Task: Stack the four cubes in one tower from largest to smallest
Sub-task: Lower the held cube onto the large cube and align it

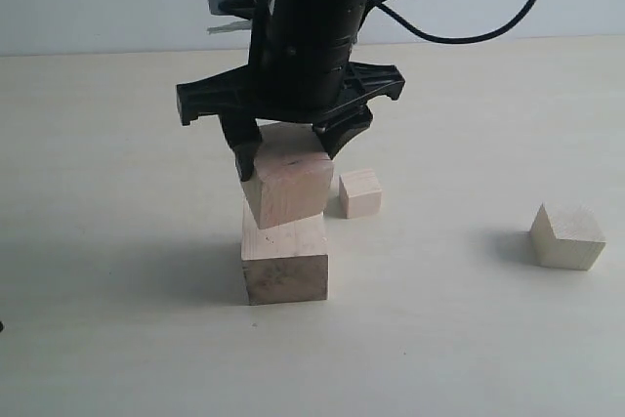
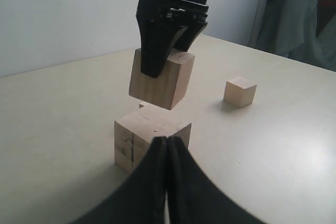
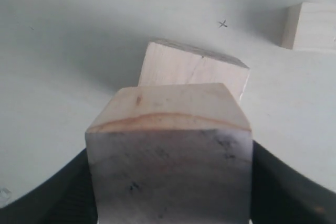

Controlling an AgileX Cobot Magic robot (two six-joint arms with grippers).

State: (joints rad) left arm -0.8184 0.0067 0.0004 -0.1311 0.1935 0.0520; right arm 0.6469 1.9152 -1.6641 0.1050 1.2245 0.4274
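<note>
The largest cube (image 1: 284,266) stands on the table, pinkish-tan. Just above it hangs the second cube (image 1: 288,183), tilted, with my right gripper (image 1: 286,158) shut on its sides. In the left wrist view a thin gap shows between the second cube (image 2: 160,80) and the largest cube (image 2: 149,129). The right wrist view has the held cube (image 3: 168,156) filling the space between the fingers, above the largest cube (image 3: 191,72). The smallest cube (image 1: 359,192) sits just behind and to the right. The third cube (image 1: 567,236) lies far right. My left gripper (image 2: 167,139) is shut on nothing, higher than the largest cube.
A black cable (image 1: 488,31) loops off the right arm above the table. A pale cube (image 3: 310,24) sits at the edge of the right wrist view. The third cube (image 2: 240,91) also shows in the left wrist view.
</note>
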